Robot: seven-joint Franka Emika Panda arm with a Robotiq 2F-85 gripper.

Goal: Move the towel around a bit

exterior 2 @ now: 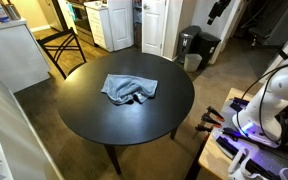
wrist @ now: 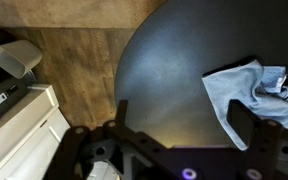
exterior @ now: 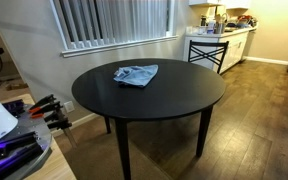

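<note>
A crumpled light blue towel (exterior: 136,75) lies on a round black table (exterior: 159,108), toward its far side. It shows in both exterior views, in one near the table's middle (exterior 2: 129,90). In the wrist view the towel (wrist: 246,88) lies at the right on the table (wrist: 164,70). My gripper (wrist: 182,125) is open and empty, held above the table. Its right finger overlaps the towel's near edge in the picture; it does not touch the towel. The gripper itself shows at the top edge of one exterior view.
A black metal chair (exterior: 206,50) stands beyond the table, also seen in an exterior view (exterior 2: 64,45). A trash can (exterior 2: 190,45) stands by a doorway. Clamps (exterior: 46,108) and a light wood bench (wrist: 24,130) sit beside the robot base. The floor is wood.
</note>
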